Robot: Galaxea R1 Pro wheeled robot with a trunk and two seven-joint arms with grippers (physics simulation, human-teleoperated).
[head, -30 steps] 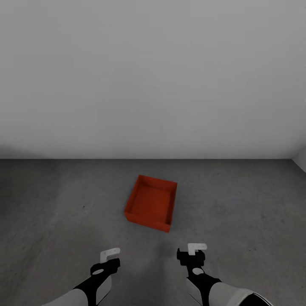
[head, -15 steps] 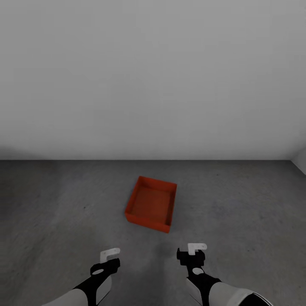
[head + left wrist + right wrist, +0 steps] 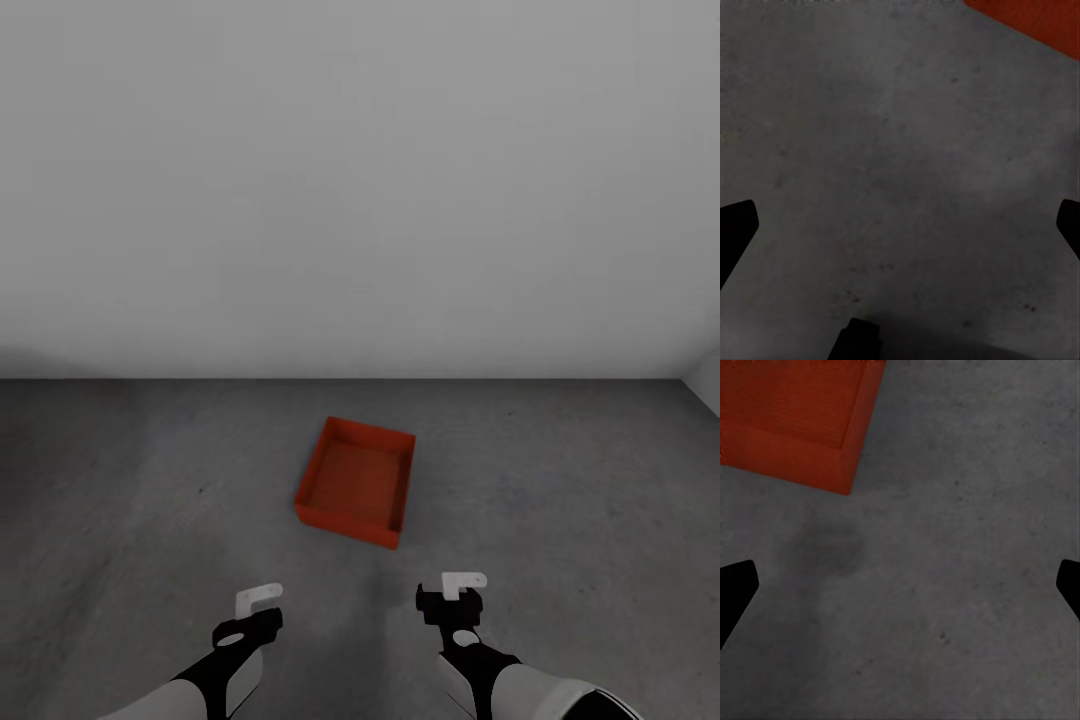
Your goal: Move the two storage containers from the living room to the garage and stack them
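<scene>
One orange-red storage container (image 3: 355,485) sits open side up on the garage's dark grey concrete floor (image 3: 150,480), a little ahead of both arms and slightly skewed. Its corner shows in the left wrist view (image 3: 1035,19), and its near corner and wall show in the right wrist view (image 3: 795,420). My left gripper (image 3: 256,608) hovers low over the floor short of the container, open and empty (image 3: 900,225). The right gripper (image 3: 455,595) is level with it on the other side, also open with nothing between its fingers (image 3: 900,585).
A plain pale grey wall (image 3: 360,180) closes the room behind the container. A second wall starts at the far right corner (image 3: 706,375). Bare concrete lies on all sides of the container.
The whole picture has drifted down a few pixels, so the camera moved slightly. The container and both arms keep their places.
</scene>
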